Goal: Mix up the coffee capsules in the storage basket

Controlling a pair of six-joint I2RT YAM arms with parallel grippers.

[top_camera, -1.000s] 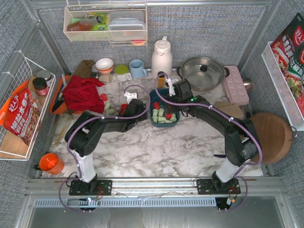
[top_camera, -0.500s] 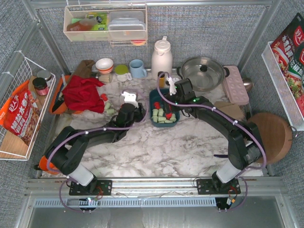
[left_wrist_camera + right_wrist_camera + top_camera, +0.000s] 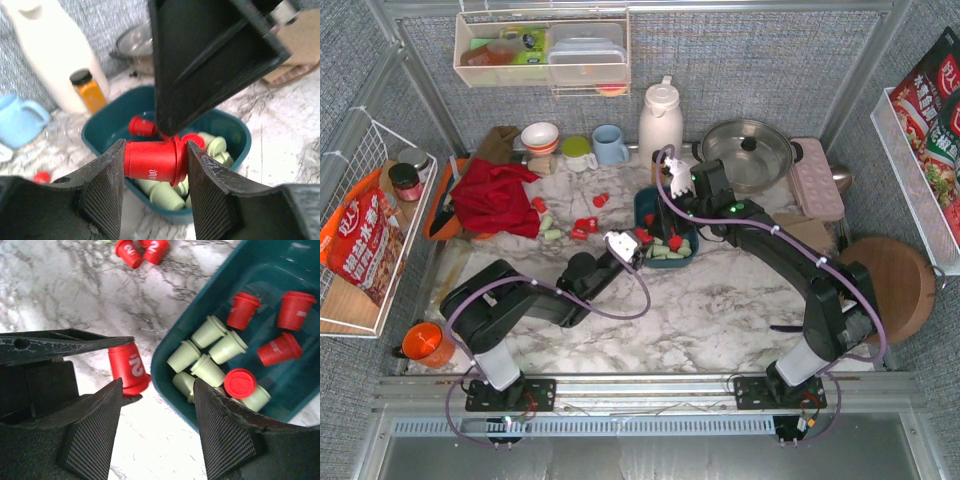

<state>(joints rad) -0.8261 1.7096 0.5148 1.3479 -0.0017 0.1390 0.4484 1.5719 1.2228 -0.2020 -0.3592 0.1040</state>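
Basket: the dark teal rectangular plastic storage basket (image 3: 277, 270) sits mid-table on the white, grey-veined marble tabletop (image 3: 720, 300).
Change, left arm: 0.5 s ago the left gripper (image 3: 624, 246) was over the loose pods at the basket's 9 o'clock. It is now at the basket's 8 o'clock corner.
Change, right arm: the right gripper (image 3: 673, 182) has barely shifted and is over the basket.
Left fingers: closed to pod length on 1 bright red tapered plastic coffee capsule (image 3: 151, 161). It lies crosswise, its narrow end against one finger and its flanged end against the other.
Held capsule: over the basket, by its wall at 8 o'clock.
Right fingers: spread wide with nothing between them. The basket's wall lies below the gap.
In the basket: 4 red capsules (image 3: 242, 310) and about 6 pale mint green capsules (image 3: 207, 332). The greens are clustered together.
Loose pods: red and green loose capsules (image 3: 582, 226) lie on the marble at the basket's 9 to 10 o'clock.
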